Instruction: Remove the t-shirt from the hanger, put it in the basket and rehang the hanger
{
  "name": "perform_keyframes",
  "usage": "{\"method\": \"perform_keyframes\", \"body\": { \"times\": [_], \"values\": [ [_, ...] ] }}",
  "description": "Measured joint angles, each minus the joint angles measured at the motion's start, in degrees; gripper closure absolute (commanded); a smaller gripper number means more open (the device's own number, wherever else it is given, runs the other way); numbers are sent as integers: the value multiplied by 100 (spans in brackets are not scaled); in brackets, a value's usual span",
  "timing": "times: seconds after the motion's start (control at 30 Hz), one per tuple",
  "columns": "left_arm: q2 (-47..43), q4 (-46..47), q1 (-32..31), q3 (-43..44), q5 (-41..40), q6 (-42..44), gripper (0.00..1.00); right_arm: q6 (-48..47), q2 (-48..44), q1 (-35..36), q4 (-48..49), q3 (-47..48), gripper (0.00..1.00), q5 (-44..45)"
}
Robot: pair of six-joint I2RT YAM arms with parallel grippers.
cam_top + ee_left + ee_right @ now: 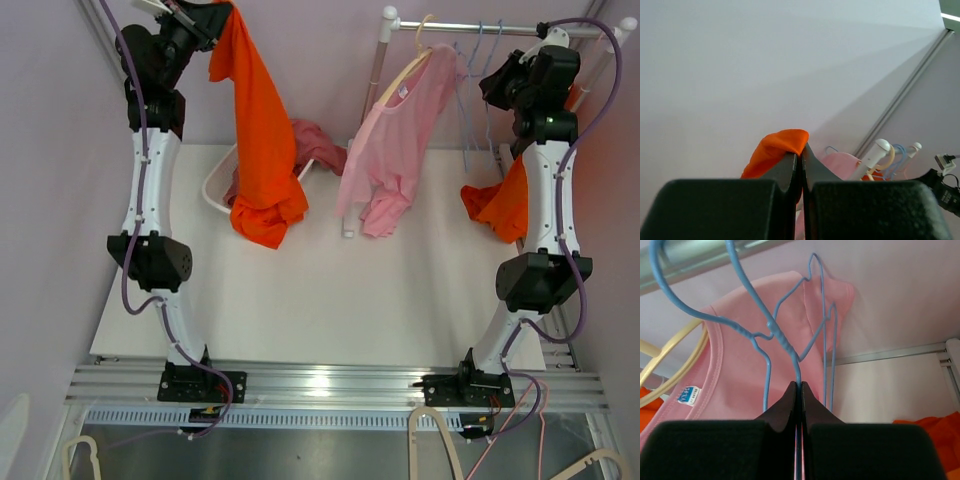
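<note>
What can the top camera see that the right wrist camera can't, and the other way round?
Only the top camera shows the left claw holding up an orange t-shirt, and the white basket with reddish clothes in it. Only the right wrist camera shows the right claw pinched shut on a blue wire hanger, plus the small label inside the pink collar. Both show the pink t-shirt on its cream hanger, hanging from the metal rail.

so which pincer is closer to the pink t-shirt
Right. The right pincer is shut on a blue hanger beside the pink t-shirt; the left pincer is far to the left, holding up an orange shirt.
</note>
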Motion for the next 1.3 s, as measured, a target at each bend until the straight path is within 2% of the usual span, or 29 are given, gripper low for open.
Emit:
{"method": "perform_keyframes", "body": {
  "times": [0.47,0.6,0.73,0.87,0.9,0.97,1.0,1.1,1.3],
  "values": [
    [33,372,723,138,-133,326,99,-4,-138,-2,588,-678,100,-48],
    [-435,518,730,-855,9,463,99,-2,-284,-2,728,-914,99,-55],
    [-951,772,686,-2465,199,505,99,20,-487,-2,809,-1152,96,-57],
    [-1309,651,474,-4194,81,684,99,101,-575,0,782,-1209,69,-111],
    [-1349,557,361,-4540,-52,745,99,116,-575,-2,761,-1209,49,-140],
    [-1353,210,94,-5023,-240,863,99,149,-575,0,658,-1209,34,-181],
    [-1340,-24,-35,-5141,-308,911,99,129,-575,2,590,-1209,22,-199],
    [-1248,-610,-348,-5209,-313,999,99,103,-640,9,345,-1204,13,-66],
    [-562,-1290,-415,-4843,-203,1119,93,94,-1119,-42,-345,-1021,12,914]
  ]
}}
